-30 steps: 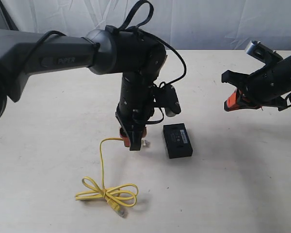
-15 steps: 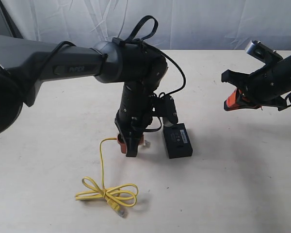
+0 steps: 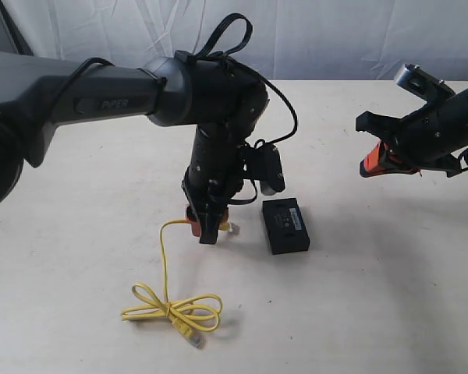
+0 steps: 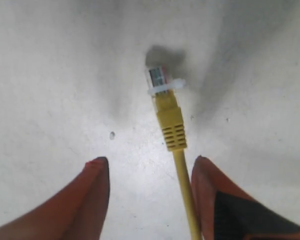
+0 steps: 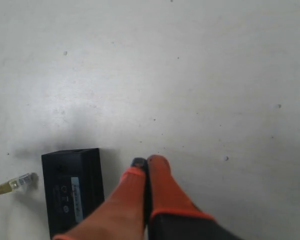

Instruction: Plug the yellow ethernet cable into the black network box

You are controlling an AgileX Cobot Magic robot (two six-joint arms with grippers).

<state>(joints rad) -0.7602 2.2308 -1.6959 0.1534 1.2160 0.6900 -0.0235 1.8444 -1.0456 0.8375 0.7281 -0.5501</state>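
The left gripper [image 4: 150, 195] stands open astride the yellow ethernet cable [image 4: 171, 125], plug pointing at twelve o'clock; the black network box [image 3: 285, 225] lies at its twelve o'clock. The right gripper [image 5: 142, 172] is closed, empty, well apart.

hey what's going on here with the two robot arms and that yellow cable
The left gripper is down at the table with its jaws open around the yellow ethernet cable, just behind its plug, not yet closed on it. The black network box lies flat beside it, nothing plugged in. The right gripper is shut and empty, raised off to the side.
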